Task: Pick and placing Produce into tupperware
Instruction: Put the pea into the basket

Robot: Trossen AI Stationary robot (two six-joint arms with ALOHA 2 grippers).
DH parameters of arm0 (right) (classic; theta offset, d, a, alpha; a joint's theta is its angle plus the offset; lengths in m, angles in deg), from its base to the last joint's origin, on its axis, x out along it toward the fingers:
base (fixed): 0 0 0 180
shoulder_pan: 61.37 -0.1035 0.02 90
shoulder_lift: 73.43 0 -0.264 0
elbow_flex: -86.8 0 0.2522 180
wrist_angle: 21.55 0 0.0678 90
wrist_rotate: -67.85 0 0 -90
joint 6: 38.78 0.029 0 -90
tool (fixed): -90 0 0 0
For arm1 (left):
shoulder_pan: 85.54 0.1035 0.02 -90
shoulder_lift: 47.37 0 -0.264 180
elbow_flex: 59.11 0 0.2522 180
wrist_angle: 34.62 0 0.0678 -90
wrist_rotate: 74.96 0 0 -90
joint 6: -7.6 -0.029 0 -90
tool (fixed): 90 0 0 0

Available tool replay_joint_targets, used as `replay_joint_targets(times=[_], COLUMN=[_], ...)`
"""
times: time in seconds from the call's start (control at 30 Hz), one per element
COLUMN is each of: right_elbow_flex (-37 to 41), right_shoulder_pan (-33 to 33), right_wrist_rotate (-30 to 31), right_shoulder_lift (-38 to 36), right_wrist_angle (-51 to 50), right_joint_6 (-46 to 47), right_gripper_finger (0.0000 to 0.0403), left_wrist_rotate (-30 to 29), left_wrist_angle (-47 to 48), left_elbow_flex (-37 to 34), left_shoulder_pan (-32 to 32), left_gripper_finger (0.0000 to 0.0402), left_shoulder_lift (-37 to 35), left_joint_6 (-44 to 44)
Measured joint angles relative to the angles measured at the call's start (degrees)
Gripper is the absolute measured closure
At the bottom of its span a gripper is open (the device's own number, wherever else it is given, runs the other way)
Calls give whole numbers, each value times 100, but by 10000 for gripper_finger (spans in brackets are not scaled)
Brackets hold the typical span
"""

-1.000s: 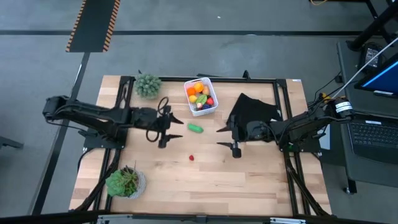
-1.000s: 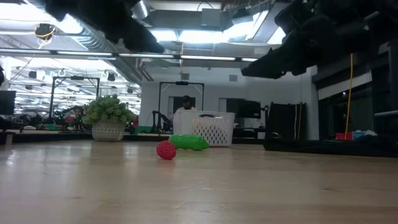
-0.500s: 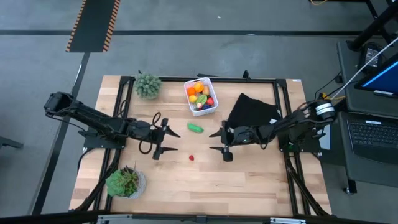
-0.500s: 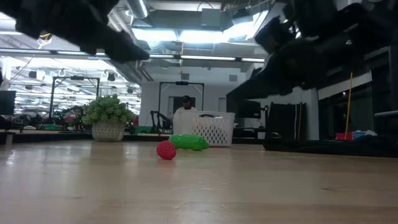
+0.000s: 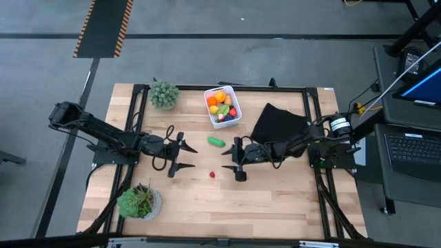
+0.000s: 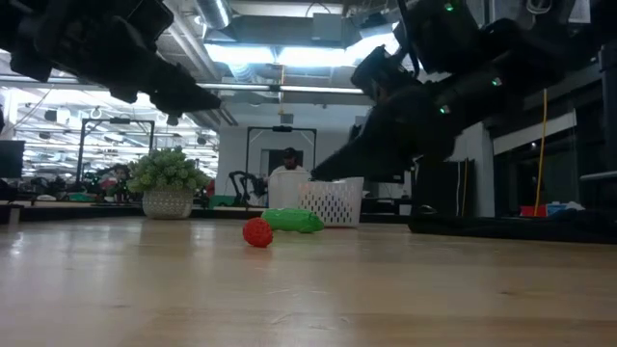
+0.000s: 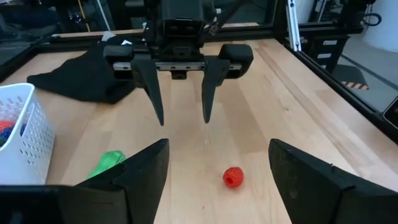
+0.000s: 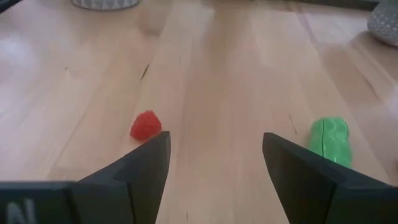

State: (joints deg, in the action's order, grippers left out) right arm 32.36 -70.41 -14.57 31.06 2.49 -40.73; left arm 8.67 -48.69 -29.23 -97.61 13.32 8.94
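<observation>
The white tub (image 5: 222,107) stands near the table's far edge with several produce pieces inside. Two pieces lie loose on the wood: a green one (image 5: 217,142) and a small red one (image 5: 212,174). My left gripper (image 5: 192,158) is open, left of the red piece and above the table. My right gripper (image 5: 223,160) is open, pointing toward the table's left, just right of the red piece. The grippers face each other. In the left wrist view the red piece (image 7: 232,177) and the green piece (image 7: 109,163) lie between them. The right wrist view shows the red piece (image 8: 146,125) and the green piece (image 8: 329,140) ahead.
A black folded cloth (image 5: 279,124) lies under my right arm, right of the tub. One potted plant (image 5: 164,94) stands at the far left, another (image 5: 140,201) at the near left corner. Bare wood runs along the near side.
My right gripper has moved toward the table's left and a little toward the near edge, closing on the red piece, and has come lower. My left gripper has shifted toward the near edge, then held. Both stayed open. The produce has not moved.
</observation>
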Motion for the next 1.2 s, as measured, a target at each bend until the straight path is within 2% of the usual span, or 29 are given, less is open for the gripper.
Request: replay_joint_targets(times=[0.1, 0.3, 0.43, 0.7, 0.93, 1.07, 1.2], right_elbow_flex=[-150, -483, -655, -1581, -2042, -2380, -2815], right_shoulder_pan=[30, 225, 443, 833, 875, 879, 877], right_wrist_rotate=[0, 249, 227, 200, 183, 202, 515], right_shoulder_lift=[19, 18, 18, 22, 176, 595, 1017], right_wrist_angle=[-25, -34, -194, -2683, -3120, -3508, -4057], right_joint_6=[-39, -717, -733, -323, -321, -336, -459], right_gripper_finger=[146, 146, 146, 146, 146, 146, 146], left_wrist_rotate=[0, 2, 2, 0, 2, 2, 2], left_wrist_angle=[66, 151, 171, 341, 406, 507, 546], left_elbow_flex=[0, -2, -2, -2, -2, -4, -4], left_shoulder_pan=[0, 0, 0, 0, 0, 0, 0], left_gripper_finger=[135, 135, 135, 135, 135, 135, 135], left_shoulder_lift=[2, 2, 2, 2, 2, 4, 4], left_joint_6=[0, 0, -25, -42, -44, -46, -47])
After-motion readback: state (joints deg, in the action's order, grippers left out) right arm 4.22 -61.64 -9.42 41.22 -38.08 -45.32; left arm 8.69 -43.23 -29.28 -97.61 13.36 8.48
